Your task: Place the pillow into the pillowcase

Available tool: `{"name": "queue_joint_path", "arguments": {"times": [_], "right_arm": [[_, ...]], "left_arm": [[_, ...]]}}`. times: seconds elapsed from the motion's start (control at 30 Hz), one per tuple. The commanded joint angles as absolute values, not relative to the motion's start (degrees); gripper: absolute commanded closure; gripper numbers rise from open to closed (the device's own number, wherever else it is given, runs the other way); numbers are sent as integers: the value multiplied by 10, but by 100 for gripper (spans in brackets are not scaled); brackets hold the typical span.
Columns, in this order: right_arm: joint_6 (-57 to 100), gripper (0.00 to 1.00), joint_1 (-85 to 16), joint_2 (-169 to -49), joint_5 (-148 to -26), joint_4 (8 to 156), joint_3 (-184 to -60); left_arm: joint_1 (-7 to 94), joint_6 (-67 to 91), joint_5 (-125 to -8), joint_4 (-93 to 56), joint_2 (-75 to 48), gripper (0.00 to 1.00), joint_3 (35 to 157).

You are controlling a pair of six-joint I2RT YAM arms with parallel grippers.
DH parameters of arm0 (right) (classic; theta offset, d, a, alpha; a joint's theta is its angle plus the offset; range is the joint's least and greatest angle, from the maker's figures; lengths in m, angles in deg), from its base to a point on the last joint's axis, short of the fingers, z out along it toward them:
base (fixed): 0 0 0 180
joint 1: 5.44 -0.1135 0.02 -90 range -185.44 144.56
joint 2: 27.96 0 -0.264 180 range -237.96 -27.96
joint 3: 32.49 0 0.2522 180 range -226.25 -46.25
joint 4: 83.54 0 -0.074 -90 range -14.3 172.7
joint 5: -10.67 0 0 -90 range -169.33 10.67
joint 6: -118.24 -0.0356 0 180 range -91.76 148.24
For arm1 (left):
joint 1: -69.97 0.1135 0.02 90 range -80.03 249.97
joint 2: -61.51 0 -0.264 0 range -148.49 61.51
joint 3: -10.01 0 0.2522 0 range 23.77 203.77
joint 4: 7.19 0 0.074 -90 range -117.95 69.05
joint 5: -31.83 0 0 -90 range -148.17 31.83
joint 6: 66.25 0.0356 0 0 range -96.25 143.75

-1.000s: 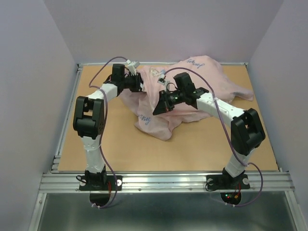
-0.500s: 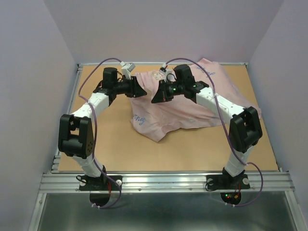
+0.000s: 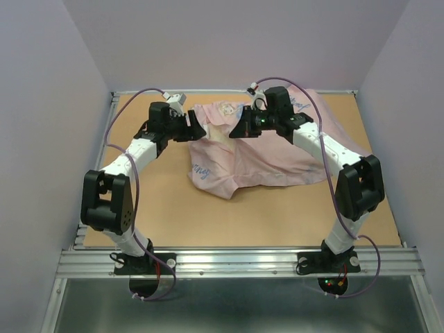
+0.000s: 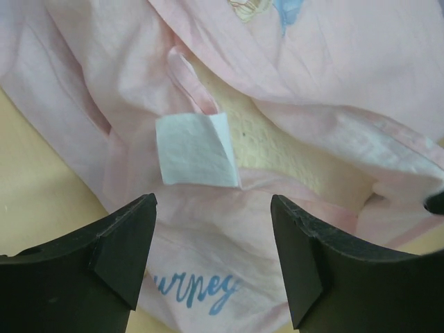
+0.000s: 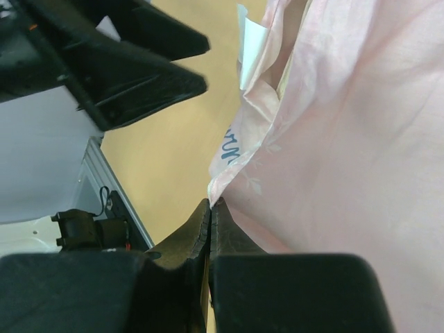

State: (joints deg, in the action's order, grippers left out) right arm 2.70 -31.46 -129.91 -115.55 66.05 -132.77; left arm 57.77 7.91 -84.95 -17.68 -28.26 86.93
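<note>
A: Where is the pillowcase (image 3: 277, 149)?

B: On the far half of the tabletop (image 3: 277, 215). It runs from the middle of the far edge out toward the far right corner. The pale pink side is up and it's rumpled, with one loose flap drooping toward the near edge around centre.

A: And the pillow?

B: It's inside the case, mostly covered. The pillow (image 4: 277, 142) shows only as a cream, dotted patch in the mouth of the case, in the left wrist view.

A: Gripper states?

B: The left gripper (image 4: 211, 208) is spread wide with nothing between the fingers. It hovers over the case mouth from the left side. The right gripper (image 5: 210, 222) is clamped, fingers pressed together, with the pink hem pinched at the tips. In the top view the two face each other across the opening, near the middle of the far edge.

A: Any readable text?

B: Only partly. There's blue handwriting-style script (image 4: 198, 291) on the pink below the opening. It reads roughly "urney", and its start runs behind the left finger. More blue script sits toward the far right corner, too small to read from above.

A: Labels?

B: There's a white tag (image 4: 195, 149) at the hem beside the pillow patch, and its visible face is blank. A small cartoon print (image 4: 267, 8) is cropped by the frame's top edge, with blue and skin tones. I can't tell what figure it is.
</note>
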Motion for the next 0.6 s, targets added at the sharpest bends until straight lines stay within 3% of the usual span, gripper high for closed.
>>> {"name": "queue_joint_path", "arguments": {"times": [0.0,0.13,0.23,0.27,0.33,0.37,0.57], "right_arm": [[23,99,-321,-1270,-1176,687,-1325],[25,100,-320,-1271,-1185,689,-1327],[26,99,-320,-1268,-1191,691,-1326],[27,99,-320,-1267,-1191,692,-1325],[27,99,-321,-1263,-1194,693,-1320],[25,99,-320,-1261,-1198,694,-1319],[1,99,-320,-1260,-1224,714,-1322]], "left_arm": [[553,75,-810,-165,-325,26,919],[528,75,-794,-159,-356,30,935],[520,68,-784,-159,-372,54,937],[521,65,-789,-159,-370,69,941],[520,65,-841,-121,-345,84,936],[519,61,-874,-99,-330,100,921],[485,-30,-1021,-3,-324,100,908]]}}
